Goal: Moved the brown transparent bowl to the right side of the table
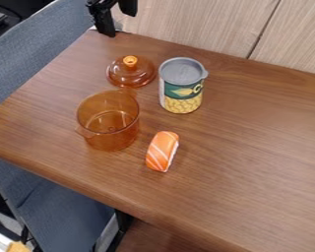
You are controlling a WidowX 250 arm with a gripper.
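Observation:
The black gripper [118,23] hangs at the top edge, left of centre, above the table's back corner; its two fingers stand apart with nothing between them. Well below it in the view, the brown transparent bowl [109,129] stands upright on the left part of the table. It looks empty, with small handles at its rim, and the gripper is not touching it. Just behind the bowl lies its matching transparent lid [131,74] with an orange knob, knob upward.
A corn can [180,86] stands right of the lid, and a salmon sushi piece [163,151] lies right of the bowl. The wooden table [252,147] stretches right, with a pale wood panel [186,24] behind and its front edge at lower left.

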